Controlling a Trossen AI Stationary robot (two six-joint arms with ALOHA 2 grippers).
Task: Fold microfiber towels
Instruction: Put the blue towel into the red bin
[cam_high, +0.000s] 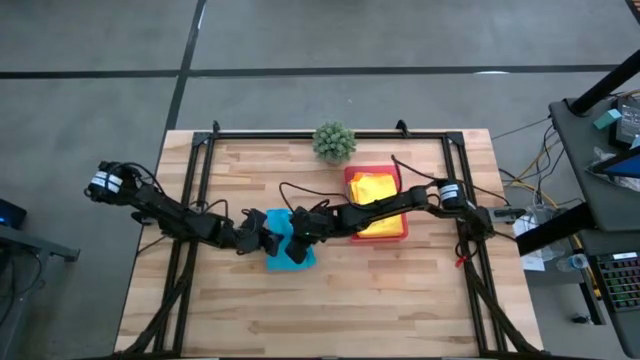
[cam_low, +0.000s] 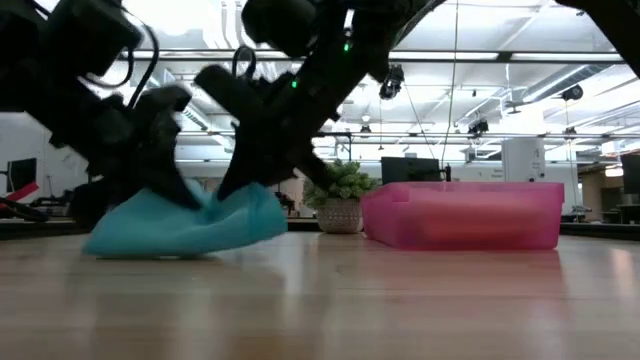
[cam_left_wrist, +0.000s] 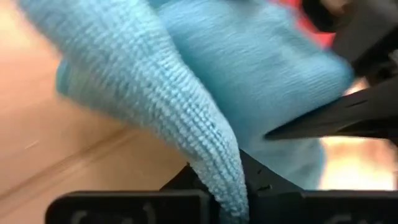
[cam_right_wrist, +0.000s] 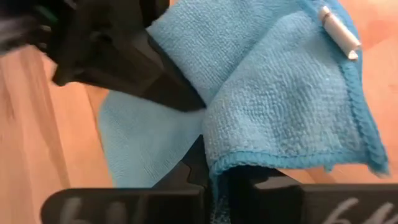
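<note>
A turquoise microfiber towel (cam_high: 292, 252) lies bunched near the middle of the wooden table, its lower part on the tabletop (cam_low: 180, 240). My left gripper (cam_high: 266, 238) comes from the table's left and is shut on the towel's left side. My right gripper (cam_high: 298, 232) comes from the right and is shut on the towel close beside it. In the low view both grippers stand over the raised cloth, the left gripper (cam_low: 182, 192) and the right gripper (cam_low: 238, 186). A yellow towel (cam_high: 374, 190) lies in the pink tray (cam_high: 404, 232). My left gripper pinches a ridge of the turquoise towel (cam_left_wrist: 219, 163) between its two fingers, slanting down from the table's left. The cloth runs up out of the fingers as a raised fold; the rest sags onto the table. How many layers it has is hidden. My right gripper pinches the towel at its hemmed edge (cam_right_wrist: 244, 159) between its two fingers, slanting down from the table's right. The edge is folded over, so more than one layer sits there. The cloth is drawn up at the fingers and its lower part stays on the table.
A small spiky potted plant (cam_high: 334, 141) stands at the far edge of the table, just behind the tray. A black frame (cam_high: 205, 150) runs along the table's far, left and right sides. Bare wood lies toward the near edge (cam_high: 320, 310).
</note>
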